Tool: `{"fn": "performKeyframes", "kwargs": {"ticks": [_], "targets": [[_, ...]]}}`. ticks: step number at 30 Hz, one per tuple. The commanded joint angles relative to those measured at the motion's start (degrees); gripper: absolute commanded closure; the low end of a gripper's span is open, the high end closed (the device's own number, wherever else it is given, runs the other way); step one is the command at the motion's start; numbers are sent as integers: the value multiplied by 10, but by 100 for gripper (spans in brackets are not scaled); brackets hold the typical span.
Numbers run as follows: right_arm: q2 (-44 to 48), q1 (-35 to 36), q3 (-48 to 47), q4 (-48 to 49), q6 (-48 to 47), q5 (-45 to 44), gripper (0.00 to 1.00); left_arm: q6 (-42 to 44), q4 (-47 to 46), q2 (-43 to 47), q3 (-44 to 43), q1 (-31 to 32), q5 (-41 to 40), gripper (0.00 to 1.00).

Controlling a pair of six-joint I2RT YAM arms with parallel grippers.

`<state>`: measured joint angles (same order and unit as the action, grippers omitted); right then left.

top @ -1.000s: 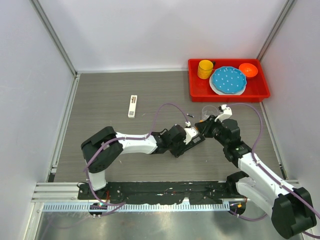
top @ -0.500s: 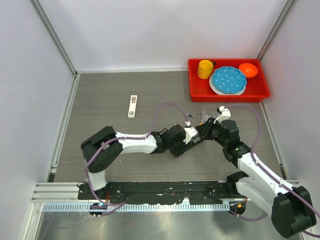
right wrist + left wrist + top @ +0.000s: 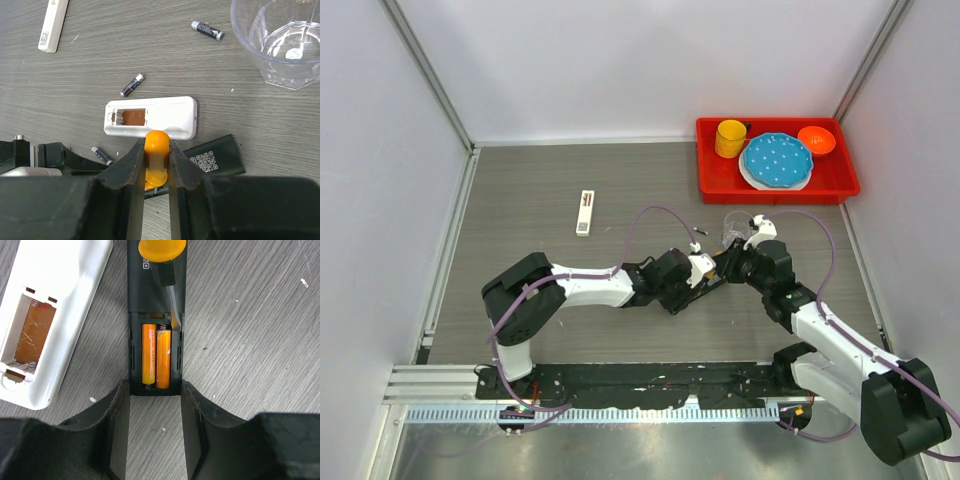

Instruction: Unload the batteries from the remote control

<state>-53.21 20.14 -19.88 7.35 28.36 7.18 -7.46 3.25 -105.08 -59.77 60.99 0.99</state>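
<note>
The left gripper (image 3: 155, 391) has its fingers about half spread and pressed against both long sides of the black remote (image 3: 140, 292), pinning it flat to the surface (image 3: 250, 340), presumably so it cannot skid while it is being pried. The cover is off, and the two orange batteries (image 3: 149, 355) lie side by side in the open bay, both seated between their springs.

From 12 o'clock the screwdriver (image 3: 161, 247) reaches in, its blade resting at the bay's 1 o'clock corner, just beside the end of the right-hand cell. That looks like the spot to lever that cell up. The right gripper (image 3: 156, 150) is clamped tight around the orange handle.

At 9 o'clock from the black remote lies a white remote (image 3: 55, 315), back up, its bay bare. Dark loose cells (image 3: 132, 84) lie scattered on the surface around it, and a clear cup (image 3: 280, 45) stands well off at 2 o'clock, perhaps meant to take them.
</note>
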Motion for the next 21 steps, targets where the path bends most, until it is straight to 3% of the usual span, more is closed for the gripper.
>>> {"fn": "performKeyframes", "kwargs": {"ticks": [1,11,21], "targets": [[-3,2,5,42,-1,-2,99,-8,58,-17,11,-7,9,100],[15,3,12,53,6,-25,99,-7,61,-21,9,-7,13,100],[-30,3,24,89,17,-23,99,-7,65,-24,3,-7,19,100]]}}
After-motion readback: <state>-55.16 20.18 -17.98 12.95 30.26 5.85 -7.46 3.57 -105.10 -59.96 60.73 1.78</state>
